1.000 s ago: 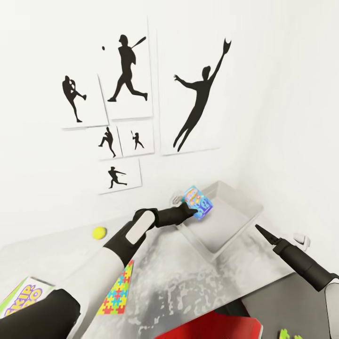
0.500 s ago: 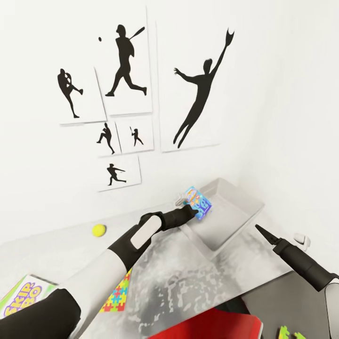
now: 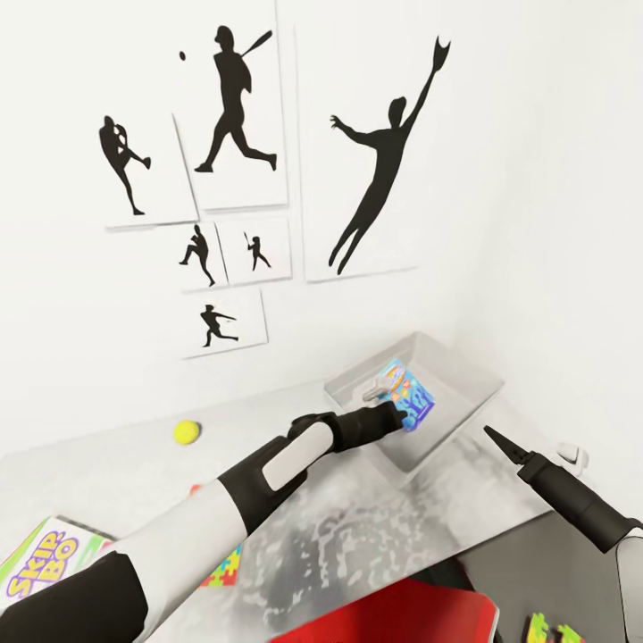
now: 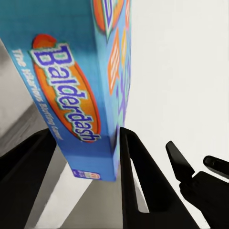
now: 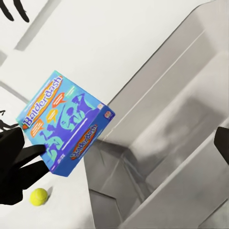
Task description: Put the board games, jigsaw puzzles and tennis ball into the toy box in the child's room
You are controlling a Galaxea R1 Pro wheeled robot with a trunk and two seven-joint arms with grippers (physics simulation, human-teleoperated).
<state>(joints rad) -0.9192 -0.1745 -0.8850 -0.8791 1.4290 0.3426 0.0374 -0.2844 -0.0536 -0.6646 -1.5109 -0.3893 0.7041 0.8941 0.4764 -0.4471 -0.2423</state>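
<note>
Left gripper (image 3: 399, 413) clamped on the Balderdash board game (image 3: 409, 397) at one short end, fingers (image 4: 136, 176) on the two broad faces. Box held tilted over the toy box (image 3: 464, 415), clear of its floor as far as visible in the right wrist view.

Handling, judged: rigid printed cardboard, light, glossy so likely a bit slippery; end grip leaves most of the length cantilevered, so expect swing or slip on quick moves. Not fragile. Best released low and flat; toy box looks wider than the game, so fit looks fine. Broad-face pinch near an edge works for the other flat boxes too.

Right gripper (image 3: 489, 432) hangs beside the toy box's near corner, holding nothing; fingertips look spread well apart, so reads as open.

Tennis ball (image 3: 187, 432) on the tabletop (image 3: 357, 527) near the wall, well apart from the toy box; round, will roll if nudged. Skip-Bo box (image 3: 45, 563) at the near left edge. Jigsaw puzzle (image 3: 223, 572) mostly hidden under the left arm.

Tabletop pale grey, mottled, flat. White wall behind with black baseball silhouette posters (image 3: 237, 107). Toy box sits in the corner by the wall, little room behind it. Red object (image 3: 411, 616) below the tabletop edge, identity unclear.
</note>
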